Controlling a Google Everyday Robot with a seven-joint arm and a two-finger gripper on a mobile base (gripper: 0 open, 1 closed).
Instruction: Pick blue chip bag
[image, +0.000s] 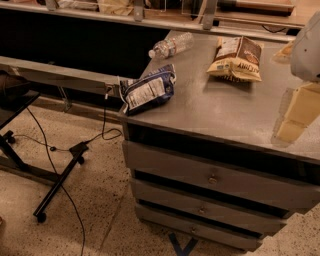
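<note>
I take the steel table top (210, 107) as a clock face, with 12 o'clock at its far edge.

The blue chip bag (148, 90) lies at about 9 o'clock, right at the left edge of the table. It is crinkled and lies flat on its side, and the white label panel faces up. Nothing touches it.

The clear plastic water bottle (171, 46) lies on its side at about 11 o'clock, near the far left corner. It is apart from the blue bag. The tan-and-brown chip bag (236, 59) lies flat at about 12 o'clock.

The gripper (295, 117) is at 3 o'clock, at the right border of the view. It is pale yellow, and it is over the right side of the table, under a blurred white part of the arm (307, 45). It is well apart from the blue chip bag, with bare steel between them. It is released, and I see nothing in it.

Under the top, the table front has 3 drawers (212, 178), each with 1 small knob. Left of the table, a black cable (102, 127) hangs down to the speckled floor (100, 210). There is also a black stand foot (60, 182) there.
</note>
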